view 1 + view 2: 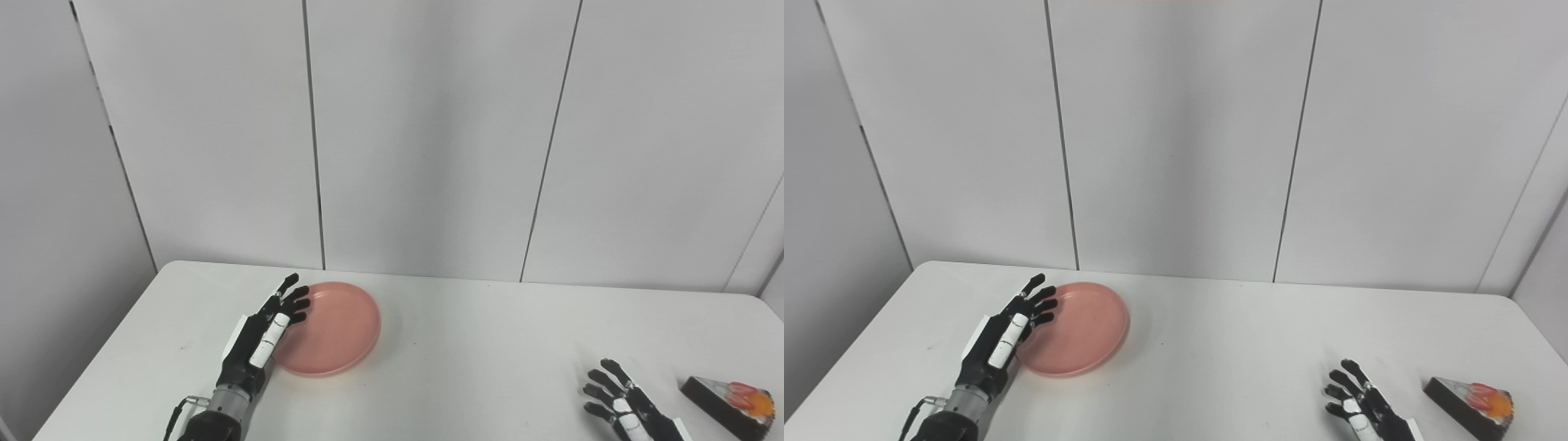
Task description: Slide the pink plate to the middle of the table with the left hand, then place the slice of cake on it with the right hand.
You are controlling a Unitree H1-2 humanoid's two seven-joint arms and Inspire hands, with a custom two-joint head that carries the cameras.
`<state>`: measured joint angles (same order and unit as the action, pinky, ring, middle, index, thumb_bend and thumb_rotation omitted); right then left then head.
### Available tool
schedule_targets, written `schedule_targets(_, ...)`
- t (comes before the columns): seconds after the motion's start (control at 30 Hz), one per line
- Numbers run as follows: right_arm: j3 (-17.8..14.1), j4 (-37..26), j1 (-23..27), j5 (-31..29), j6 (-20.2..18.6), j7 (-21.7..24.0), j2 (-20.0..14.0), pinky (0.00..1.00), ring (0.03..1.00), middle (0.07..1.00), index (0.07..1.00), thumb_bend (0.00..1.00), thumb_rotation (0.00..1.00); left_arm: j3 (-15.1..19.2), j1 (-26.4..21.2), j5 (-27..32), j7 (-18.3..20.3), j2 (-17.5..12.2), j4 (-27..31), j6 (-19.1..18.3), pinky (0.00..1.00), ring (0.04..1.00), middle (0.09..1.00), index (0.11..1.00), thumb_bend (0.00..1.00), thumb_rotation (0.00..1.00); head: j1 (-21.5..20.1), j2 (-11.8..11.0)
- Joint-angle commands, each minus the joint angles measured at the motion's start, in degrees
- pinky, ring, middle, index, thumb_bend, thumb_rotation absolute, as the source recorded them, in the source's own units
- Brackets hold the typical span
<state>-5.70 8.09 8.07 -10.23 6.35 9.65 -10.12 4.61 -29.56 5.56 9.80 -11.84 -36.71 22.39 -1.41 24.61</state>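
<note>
In the left eye view, the pink plate (331,329) is being shown lying flat on the white tabletop (465,355), left of the tabletop's middle and nearer the far edge than the near one. The left hand (262,339) is being held against the plate's left rim with its fingers (293,298) spread and reaching over the rim, nothing being grasped (whether the palm is truly touching the rim cannot be told). The slice of cake (730,399) is being shown at the near right corner. The right hand (621,401) is being rested just left of it, fingers apart and empty, clear of the cake.

In the right eye view, the same layout is being shown: the plate (1077,337) is being flanked by the unclenched left hand (1004,338), and the cake (1473,400) is being left untouched beside the released right hand (1356,401).
</note>
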Motion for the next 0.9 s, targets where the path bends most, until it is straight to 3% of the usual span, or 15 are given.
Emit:
schedule_targets(0.0,0.9,2.5,-4.8,-0.5,-1.2,-0.2,2.5,0.78,0.819,0.847,0.887,0.92,0.76,-0.8,2.5,0.0,-0.1,2.1,-2.1,-0.2,0.84,0.862,0.892,0.911,0.75,0.85,0.0,0.1)
schedule_targets(0.3,0.9,1.6,-5.1,-0.2,-2.0,-0.2,2.5,0.77,0.815,0.845,0.879,0.91,0.76,-1.5,1.7,-1.2,-0.6,2.3,-3.7,-0.1,0.85,0.856,0.895,0.917,0.76,0.86,-0.2,0.4)
schedule_targets(0.47,1.0,1.7,-5.1,-0.2,-1.7,-0.2,2.5,0.77,0.816,0.846,0.879,0.91,0.76,-2.5,1.3,-2.9,-0.9,2.7,-4.5,0.4,0.80,0.832,0.866,0.904,0.78,0.85,-0.3,0.4)
schedule_targets(0.67,1.2,1.5,-5.1,0.2,-1.8,-0.5,2.6,0.77,0.817,0.847,0.880,0.90,0.77,-4.1,0.9,-3.3,1.2,3.1,-6.7,2.0,0.77,0.818,0.855,0.899,0.83,0.83,-0.7,0.5)
schedule_targets(0.87,1.3,0.5,-5.3,0.0,-2.4,-0.5,3.0,0.78,0.819,0.848,0.879,0.90,0.76,-5.7,1.4,-3.1,2.6,3.8,-6.8,2.0,0.80,0.841,0.870,0.891,0.80,0.84,-1.1,0.6)
